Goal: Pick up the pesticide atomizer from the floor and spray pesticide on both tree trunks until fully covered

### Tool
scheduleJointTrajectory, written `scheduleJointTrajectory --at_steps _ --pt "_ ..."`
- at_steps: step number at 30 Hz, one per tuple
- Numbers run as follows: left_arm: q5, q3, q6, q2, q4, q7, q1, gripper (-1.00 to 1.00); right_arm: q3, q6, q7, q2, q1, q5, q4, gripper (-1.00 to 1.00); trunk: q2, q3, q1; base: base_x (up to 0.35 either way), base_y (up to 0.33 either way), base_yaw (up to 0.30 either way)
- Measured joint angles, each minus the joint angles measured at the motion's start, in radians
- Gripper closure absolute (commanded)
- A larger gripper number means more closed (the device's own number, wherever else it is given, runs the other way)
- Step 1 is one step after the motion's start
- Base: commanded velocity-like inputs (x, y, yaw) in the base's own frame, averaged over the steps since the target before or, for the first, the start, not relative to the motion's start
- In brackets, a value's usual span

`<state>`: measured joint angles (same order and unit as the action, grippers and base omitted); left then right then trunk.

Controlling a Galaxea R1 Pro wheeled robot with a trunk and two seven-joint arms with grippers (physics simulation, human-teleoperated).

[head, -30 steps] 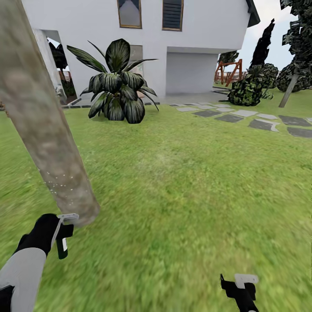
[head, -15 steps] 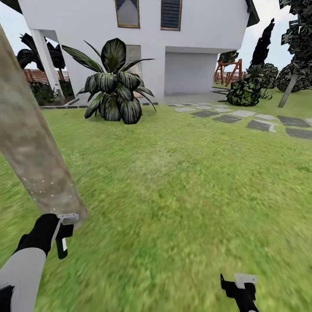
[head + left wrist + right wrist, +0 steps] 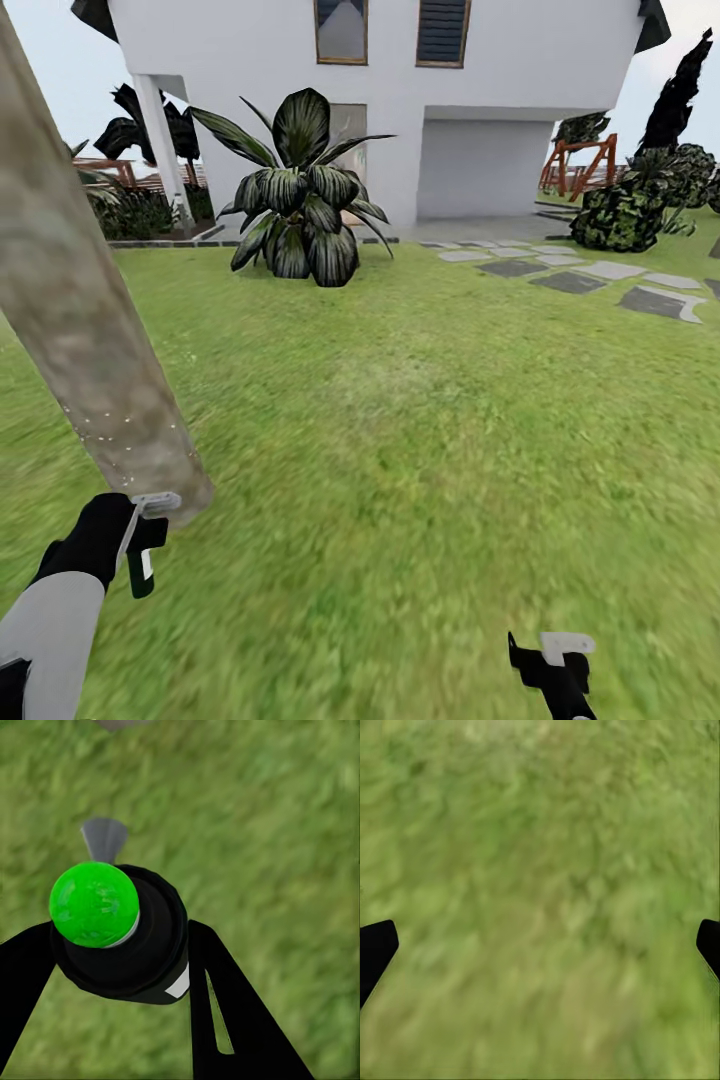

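Note:
One thick, pale grey-brown tree trunk (image 3: 80,300) slants up the left side of the head view, rising from the garden lawn (image 3: 420,420). Whitish pesticide specks (image 3: 125,432) dot its lower part. My left gripper (image 3: 140,535) is shut on the pesticide atomizer (image 3: 146,560), just in front of the trunk's base, with the grey spray head (image 3: 155,503) almost at the bark. In the left wrist view the atomizer (image 3: 94,904) sits between my black fingers (image 3: 225,1005), its bright green top towards the camera. My right gripper (image 3: 553,655) hangs open and empty low over the grass (image 3: 540,870).
A white house (image 3: 400,110) stands at the back, with a dark broad-leaved plant (image 3: 300,200) in front of it. Grey stepping slabs (image 3: 600,280) cross the lawn at the right, near a bush (image 3: 625,215) and a reddish swing frame (image 3: 580,165). Open grass spreads ahead.
The whole picture has shifted, so the camera has turned: house and plant now sit further right. Both arms keep their places in the view, and the left gripper still holds the atomizer.

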<state>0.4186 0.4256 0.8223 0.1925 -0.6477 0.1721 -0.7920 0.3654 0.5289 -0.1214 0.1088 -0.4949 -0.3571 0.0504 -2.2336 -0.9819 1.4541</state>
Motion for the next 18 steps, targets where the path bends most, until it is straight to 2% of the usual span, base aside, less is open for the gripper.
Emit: scheduleJointTrajectory --at_steps 6,16,18 --pt "-0.005 0.0 0.0 -0.001 0.001 0.001 0.0 1.0 0.0 0.0 0.0 0.0 0.0 0.0 0.0 -1.0 0.0 0.0 0.0 0.236 -0.194 0.233" --pt "-0.005 0.0 0.0 -0.003 0.001 0.001 0.0 1.0 0.0 0.0 0.0 0.0 0.0 0.0 0.0 -1.0 0.0 0.0 0.0 0.241 -0.185 0.014" --pt "-0.005 0.0 0.0 -0.003 0.002 0.0 0.0 1.0 0.0 0.0 0.0 0.0 0.0 0.0 0.0 -1.0 0.0 0.0 0.0 0.208 -0.21 0.207"
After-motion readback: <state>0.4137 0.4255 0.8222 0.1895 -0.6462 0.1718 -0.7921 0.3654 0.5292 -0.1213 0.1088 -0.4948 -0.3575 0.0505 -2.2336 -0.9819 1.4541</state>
